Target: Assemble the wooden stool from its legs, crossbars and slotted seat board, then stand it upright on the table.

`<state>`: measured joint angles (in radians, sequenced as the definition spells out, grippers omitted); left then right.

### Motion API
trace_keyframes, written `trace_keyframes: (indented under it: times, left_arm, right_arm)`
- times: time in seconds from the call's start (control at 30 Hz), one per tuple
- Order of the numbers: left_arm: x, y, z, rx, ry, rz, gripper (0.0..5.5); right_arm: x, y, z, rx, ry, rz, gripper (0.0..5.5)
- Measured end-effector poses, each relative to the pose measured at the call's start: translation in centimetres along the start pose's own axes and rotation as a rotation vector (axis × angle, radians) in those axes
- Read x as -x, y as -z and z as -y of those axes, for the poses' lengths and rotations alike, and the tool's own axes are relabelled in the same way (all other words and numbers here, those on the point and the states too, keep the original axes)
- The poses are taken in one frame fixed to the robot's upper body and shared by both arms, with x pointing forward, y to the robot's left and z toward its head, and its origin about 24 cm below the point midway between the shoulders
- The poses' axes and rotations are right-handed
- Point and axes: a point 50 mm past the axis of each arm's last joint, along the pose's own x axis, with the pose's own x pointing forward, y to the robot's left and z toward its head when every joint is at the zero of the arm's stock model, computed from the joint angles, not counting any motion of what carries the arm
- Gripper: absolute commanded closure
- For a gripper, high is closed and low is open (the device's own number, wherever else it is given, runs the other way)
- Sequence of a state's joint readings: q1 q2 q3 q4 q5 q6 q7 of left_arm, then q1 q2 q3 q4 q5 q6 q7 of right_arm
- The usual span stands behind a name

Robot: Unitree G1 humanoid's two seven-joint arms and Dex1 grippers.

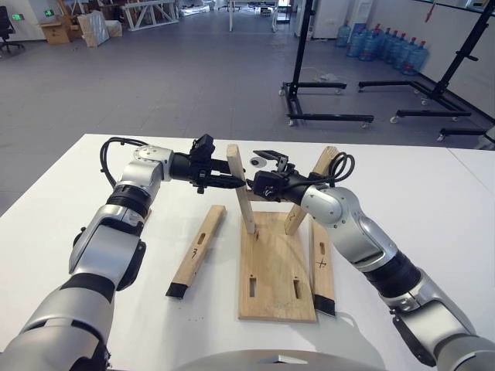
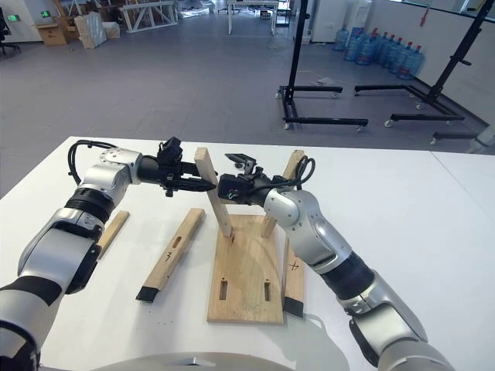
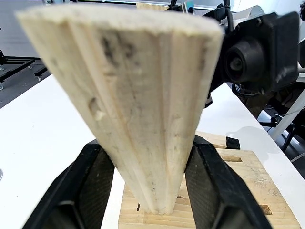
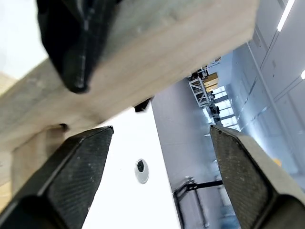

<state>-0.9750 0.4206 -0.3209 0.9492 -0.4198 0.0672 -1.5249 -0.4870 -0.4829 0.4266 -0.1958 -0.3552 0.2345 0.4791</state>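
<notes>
The slotted seat board [image 1: 274, 270] lies flat on the white table. Two wooden legs stand tilted in its far slots. My left gripper [image 1: 232, 182] is shut on the left leg [image 1: 241, 193] about halfway up; in the left wrist view its fingers [image 3: 90, 186] press both sides of that leg [image 3: 138, 105]. From the other side my right gripper [image 1: 254, 185] is open at the same leg, its pads [image 4: 78, 176] wide apart and the leg [image 4: 157, 62] crossing just beyond them. The right leg [image 1: 309, 189] stands free behind my right wrist.
A loose leg [image 1: 197, 251] with a dark end lies left of the board, and another [image 1: 322, 267] lies along its right edge. A further wooden piece [image 2: 112, 232] lies under my left arm. A small white disc [image 1: 256, 162] sits beyond the legs.
</notes>
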Motion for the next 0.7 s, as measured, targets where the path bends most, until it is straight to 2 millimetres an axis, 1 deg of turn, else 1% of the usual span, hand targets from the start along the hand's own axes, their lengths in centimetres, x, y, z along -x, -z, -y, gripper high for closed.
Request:
trace_keyframes:
  times: [0.03, 0.07, 0.13, 0.17, 0.2, 0.23, 0.27, 0.3, 0.33, 0.4, 0.43, 0.47, 0.5, 0.53, 0.57, 0.6, 0.63, 0.7]
  left_arm:
    - [0.0, 0.0, 0.0, -0.001, 0.001, 0.000, 3.46]
    - [-0.1, -0.1, 0.0, -0.002, 0.002, 0.001, 3.46]
    - [-0.6, -0.2, -0.1, -0.006, 0.010, 0.003, 3.46]
    - [-0.8, -0.3, -0.1, -0.009, 0.014, 0.002, 3.46]
    - [-0.8, -0.3, -0.1, -0.010, 0.014, 0.000, 3.46]
    - [-0.8, -0.3, -0.1, -0.011, 0.014, -0.001, 3.46]
    - [-0.8, -0.4, -0.1, -0.012, 0.014, -0.002, 3.46]
    - [-0.8, -0.4, -0.1, -0.012, 0.014, -0.003, 3.46]
    - [-0.8, -0.3, -0.1, -0.012, 0.014, -0.006, 3.46]
    - [-0.8, -0.3, -0.1, -0.012, 0.014, -0.006, 3.46]
    - [-0.8, -0.3, -0.1, -0.012, 0.013, -0.006, 3.46]
    - [-0.7, -0.3, -0.1, -0.012, 0.013, -0.007, 3.46]
    - [-0.7, -0.4, -0.1, -0.013, 0.013, -0.007, 3.46]
    - [-0.7, -0.4, -0.1, -0.014, 0.013, -0.008, 3.46]
    - [-0.7, -0.4, -0.1, -0.016, 0.013, -0.008, 3.46]
    - [-0.7, -0.5, -0.1, -0.017, 0.013, -0.009, 3.46]
    - [-0.6, -0.5, -0.1, -0.019, 0.013, -0.011, 3.46]
    - [0.2, -0.5, -0.1, -0.019, 0.012, -0.022, 3.46]
  right_arm:
    - [0.4, 0.4, 1.1, -0.056, 0.053, 0.006, 1.77]
    - [1.0, 0.8, 2.8, -0.138, 0.149, 0.024, 1.77]
    - [2.0, 1.0, 5.6, -0.284, 0.288, 0.091, 1.77]
    - [3.0, 1.6, 7.3, -0.377, 0.391, 0.109, 1.77]
    - [4.3, 2.8, 8.9, -0.483, 0.501, 0.108, 1.77]
    - [5.2, 3.9, 9.6, -0.565, 0.572, 0.096, 1.77]
    - [6.6, 5.5, 10.3, -0.680, 0.662, 0.079, 1.77]
    - [7.5, 6.5, 10.5, -0.755, 0.720, 0.076, 1.77]
    - [8.6, 7.6, 10.3, -0.855, 0.782, 0.077, 1.77]
    - [9.8, 9.3, 9.3, -1.005, 0.840, 0.071, 1.77]
    - [10.1, 9.8, 8.7, -1.067, 0.848, 0.066, 1.77]
    - [10.2, 10.6, 7.4, -1.181, 0.849, 0.060, 1.77]
    - [10.1, 10.7, 6.4, -1.255, 0.835, 0.062, 1.77]
    - [9.8, 10.6, 5.7, -1.299, 0.817, 0.064, 1.77]
    - [9.5, 10.0, 4.9, -1.336, 0.783, 0.079, 1.77]
    - [8.5, 8.7, 3.3, -1.376, 0.695, 0.095, 1.77]
    - [7.6, 7.7, 2.0, -1.397, 0.620, 0.090, 1.77]
    - [7.2, 7.1, 0.2, -1.381, 0.555, 0.031, 1.77]
